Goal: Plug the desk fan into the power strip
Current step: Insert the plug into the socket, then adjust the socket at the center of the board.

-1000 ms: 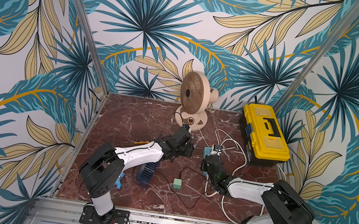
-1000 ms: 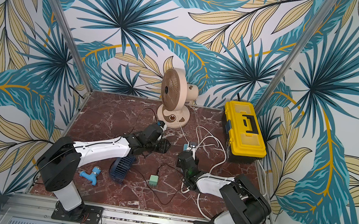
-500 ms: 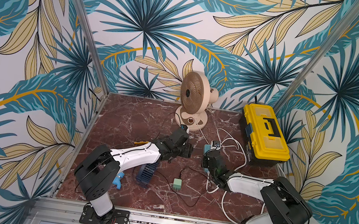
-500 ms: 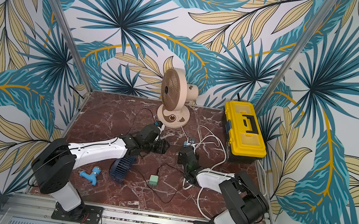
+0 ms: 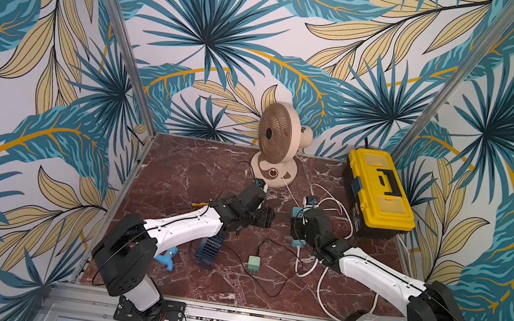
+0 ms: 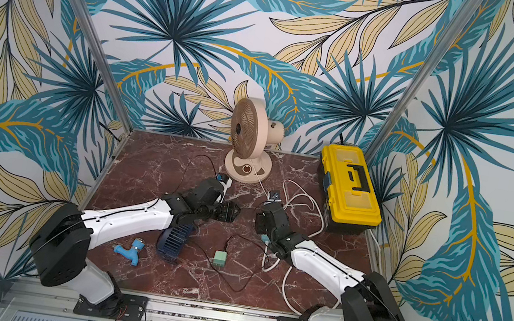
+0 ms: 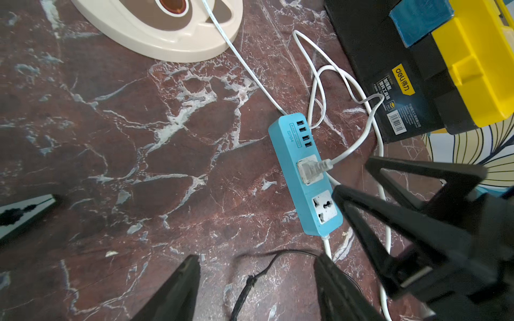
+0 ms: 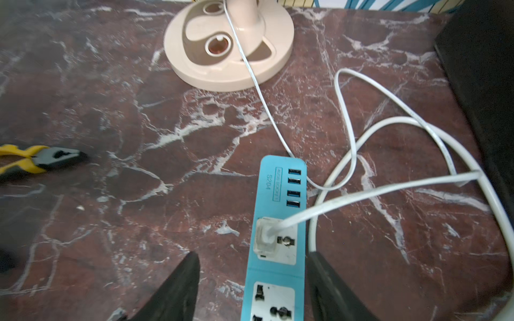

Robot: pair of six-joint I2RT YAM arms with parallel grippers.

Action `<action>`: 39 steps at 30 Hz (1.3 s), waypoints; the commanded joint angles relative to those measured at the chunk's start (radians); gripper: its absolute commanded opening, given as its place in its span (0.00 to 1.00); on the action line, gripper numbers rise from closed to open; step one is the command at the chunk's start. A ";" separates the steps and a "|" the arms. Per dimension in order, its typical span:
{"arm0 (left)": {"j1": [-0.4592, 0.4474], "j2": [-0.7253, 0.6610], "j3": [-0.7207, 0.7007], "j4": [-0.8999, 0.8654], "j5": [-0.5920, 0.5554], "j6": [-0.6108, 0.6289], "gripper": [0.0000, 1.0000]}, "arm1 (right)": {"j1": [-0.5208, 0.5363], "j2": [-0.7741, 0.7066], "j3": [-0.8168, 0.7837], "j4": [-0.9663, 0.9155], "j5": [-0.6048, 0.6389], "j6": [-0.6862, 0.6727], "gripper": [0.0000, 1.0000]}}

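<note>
A: Left gripper [image 7: 257,258]: black tapered fingers spread above the veined red marble tabletop [image 7: 139,144]; right gripper [image 8: 253,254]?

B: Likewise spread, astride the slim blue power strip [image 8: 274,275]; strip flat near the desk fan [image 8: 228,47]; translucent plug [image 8: 265,236] seated in a white socket; yellow toolbox [image 5: 379,190] closed.

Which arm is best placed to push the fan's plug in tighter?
Probably the right. The right gripper is open astride the power strip, with the plug just ahead; the left gripper is open beside it.
</note>
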 commanded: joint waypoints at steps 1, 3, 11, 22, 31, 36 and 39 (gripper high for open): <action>0.004 -0.049 -0.041 -0.038 0.004 0.010 0.72 | -0.002 -0.089 0.018 -0.142 -0.064 0.010 0.71; 0.004 -0.067 -0.058 -0.044 0.007 0.010 0.73 | -0.003 -0.147 0.015 -0.192 -0.073 0.036 0.75; 0.001 -0.122 -0.119 -0.096 0.024 0.015 0.81 | -0.004 -0.289 -0.057 -0.443 -0.089 0.194 0.73; -0.095 -0.126 -0.127 -0.169 -0.083 0.039 0.86 | -0.092 -0.355 -0.216 -0.447 -0.165 0.294 0.48; -0.146 -0.103 -0.116 -0.207 -0.121 0.054 0.85 | -0.269 -0.302 -0.213 -0.393 -0.179 0.275 0.33; -0.154 -0.074 -0.112 -0.210 -0.116 0.060 0.84 | -0.336 -0.182 -0.177 -0.347 -0.200 0.249 0.33; -0.155 -0.046 -0.105 -0.221 -0.111 0.066 0.83 | -0.382 -0.149 -0.151 -0.341 -0.194 0.233 0.33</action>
